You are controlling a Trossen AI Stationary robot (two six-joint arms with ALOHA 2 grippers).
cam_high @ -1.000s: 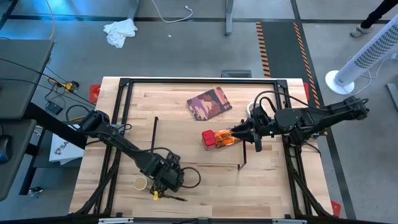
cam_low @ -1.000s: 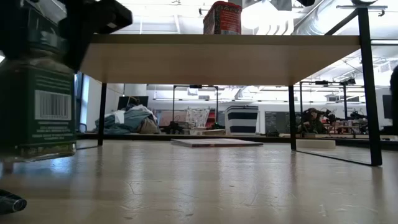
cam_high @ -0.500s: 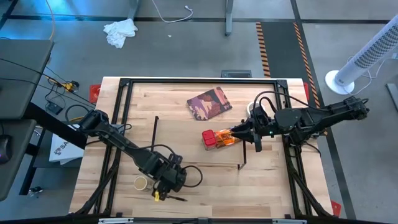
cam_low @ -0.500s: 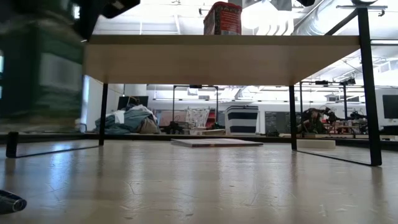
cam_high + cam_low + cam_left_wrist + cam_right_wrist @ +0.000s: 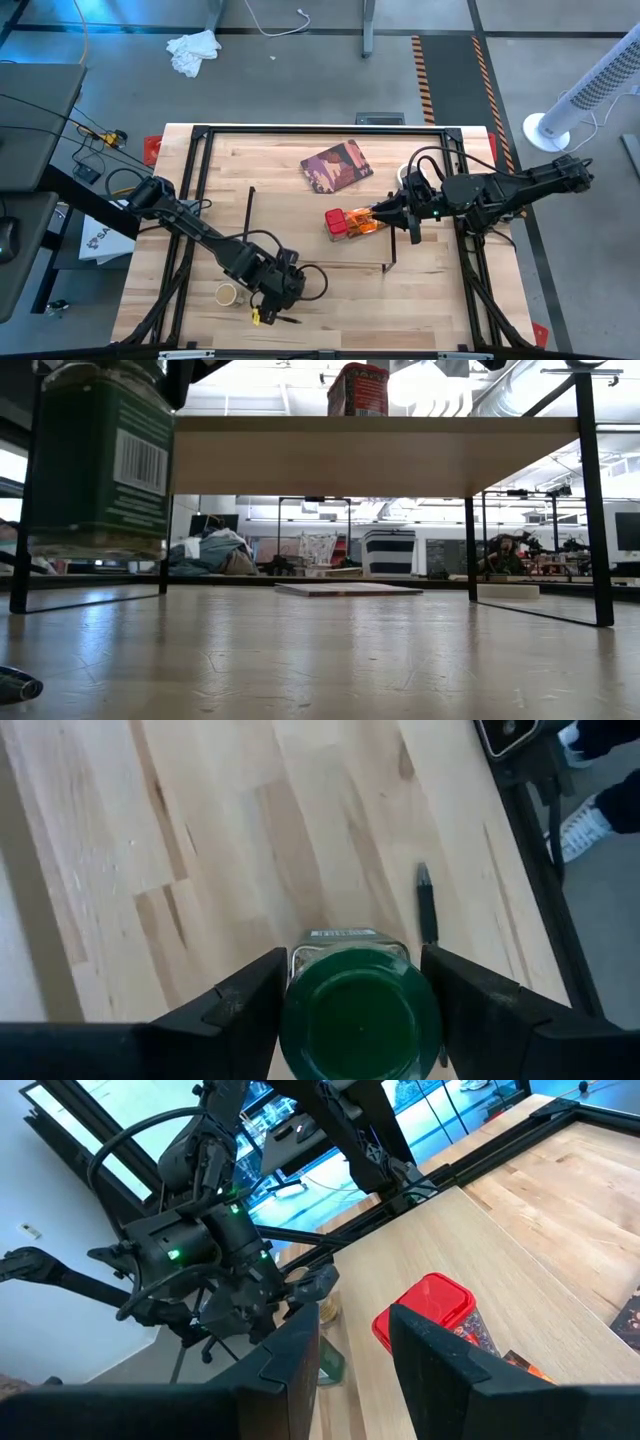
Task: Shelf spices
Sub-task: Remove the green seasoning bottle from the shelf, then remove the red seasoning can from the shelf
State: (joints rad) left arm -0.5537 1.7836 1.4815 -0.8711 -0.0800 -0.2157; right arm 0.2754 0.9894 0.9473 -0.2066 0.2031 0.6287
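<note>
I count one shelf (image 5: pixel 320 225) on my surface (image 5: pixel 270 160), carrying one red tin (image 5: pixel 337 224). My left claw (image 5: pixel 350 995) grips one green-lidded jar (image 5: pixel 360 1025) raised near the front edge. Whether my right claw (image 5: pixel 383 213), beside the tin, clamps the orange packet (image 5: pixel 364 224), I cannot tell.

Two dark jointed arms, black looping cables

light: bright, even | glare: ceiling lamps, low view | shadows: soft
</note>
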